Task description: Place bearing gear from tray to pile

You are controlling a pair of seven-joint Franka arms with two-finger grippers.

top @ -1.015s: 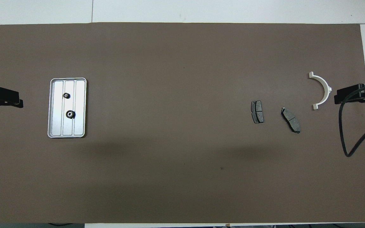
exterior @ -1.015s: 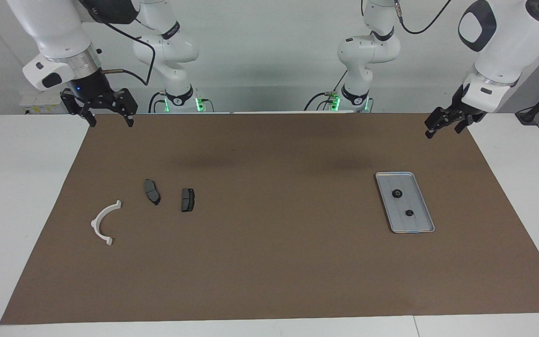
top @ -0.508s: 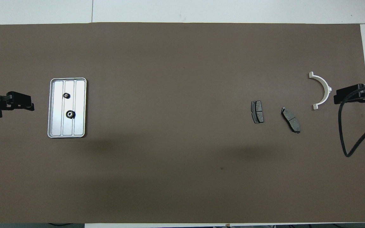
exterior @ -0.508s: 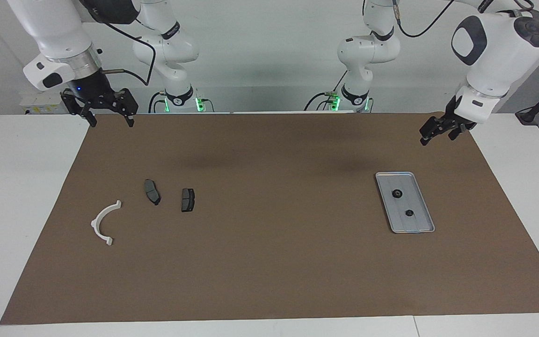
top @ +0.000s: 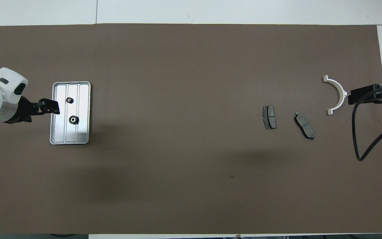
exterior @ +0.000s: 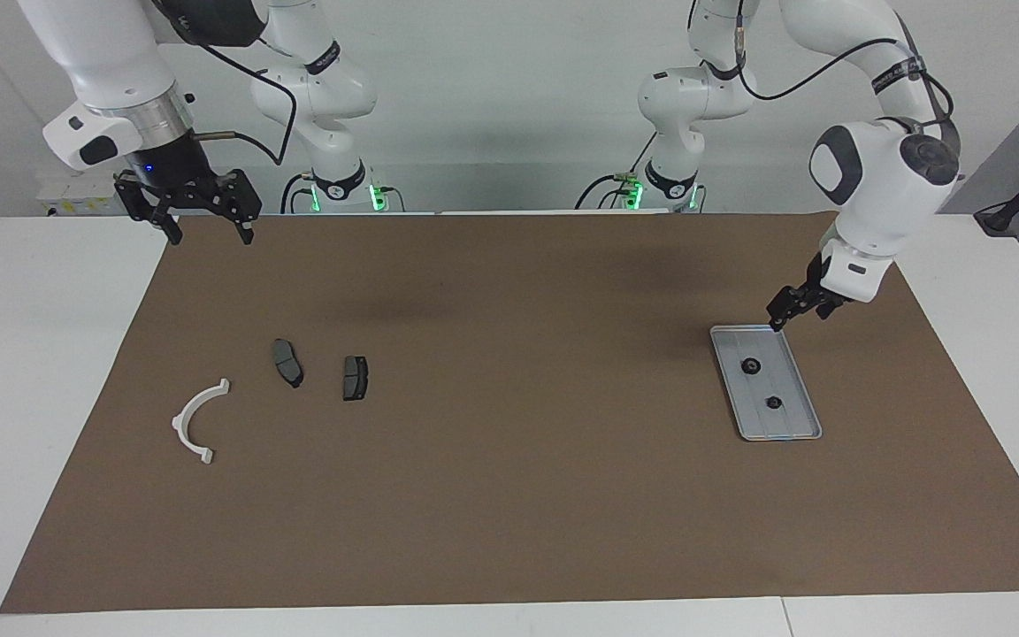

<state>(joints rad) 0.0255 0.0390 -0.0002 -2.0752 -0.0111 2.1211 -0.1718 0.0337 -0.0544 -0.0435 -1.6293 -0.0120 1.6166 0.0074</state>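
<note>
The reach is in hand: the left claw, whose fingers are open, hangs over the ridged silver-grey metal tray holding two small black bearing gears. Next it must descend onto one. The right claw waits spread above the counter's edge, near the white half-ring bracket

One camera sits high up across the table and looks back at the two robots, which stand along the top of the frame. The other hangs far above the table's middle and looks almost straight down. Both see the whole brown mat, turned half around.
</note>
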